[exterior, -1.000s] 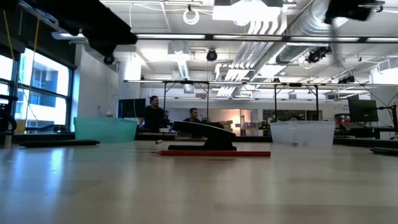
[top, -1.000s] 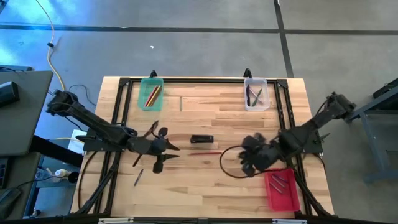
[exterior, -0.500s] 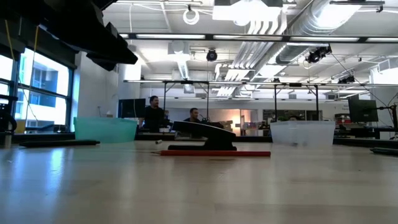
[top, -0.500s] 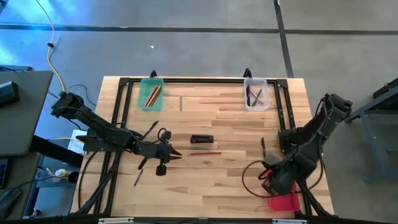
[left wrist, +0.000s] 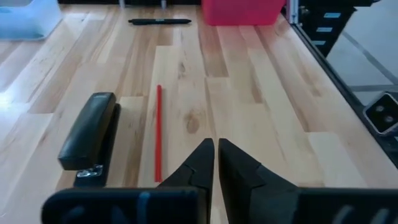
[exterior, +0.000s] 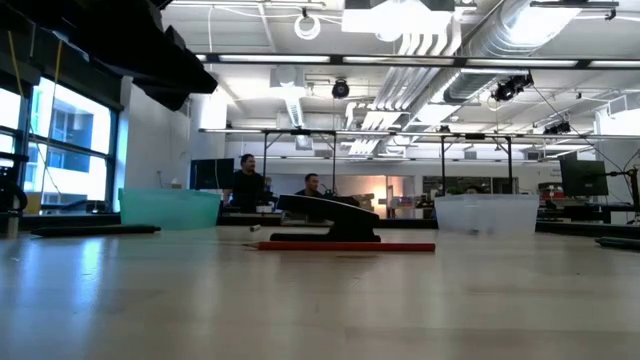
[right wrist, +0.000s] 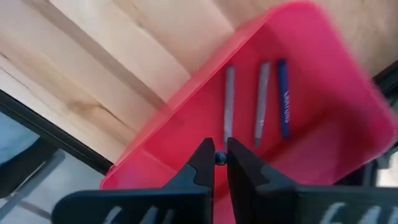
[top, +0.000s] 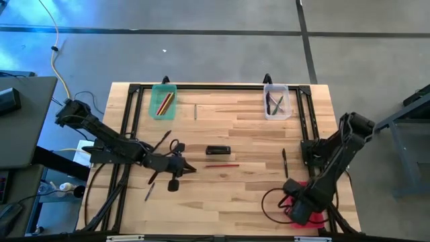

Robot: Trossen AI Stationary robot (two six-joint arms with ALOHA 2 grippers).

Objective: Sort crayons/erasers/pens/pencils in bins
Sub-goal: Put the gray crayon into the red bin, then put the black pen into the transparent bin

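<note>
My left gripper (top: pixel 190 167) (left wrist: pixel 216 148) hovers shut and empty over the table's middle. A red pencil (left wrist: pixel 158 130) lies flat just beside it, and a black stapler (left wrist: pixel 87 134) lies beyond that. My right gripper (right wrist: pixel 220 152) (top: pixel 295 204) points down over the red bin (right wrist: pixel 298 81), shut on a small dark piece. Two grey sticks and a blue one (right wrist: pixel 283 96) lie on the bin's floor. The green bin (top: pixel 163 101) holds pencils and the clear bin (top: pixel 276 101) holds pens. More pens (top: pixel 284 161) (top: pixel 149 191) lie loose on the wood. My right gripper pinches a small dark round bit (right wrist: pixel 219 158) between its two fingertips, coming from above and pointing down into the red bin. Only that end shows, so what the piece is cannot be told. It hangs clear of the bin's floor.
A thin stick (top: pixel 195 111) lies near the far edge, and a dark stick (top: pixel 163 140) lies beside my left arm. A black frame (top: pixel 222 86) borders the table. Bare wood stretches between the stapler and the clear bin. People sit in the room behind.
My left gripper has shut beside the red pencil while staying almost in place. My right gripper has swung from the table's middle right toward the near right corner. It now hangs over the red bin, and its move has uncovered a pen lying on the wood.
</note>
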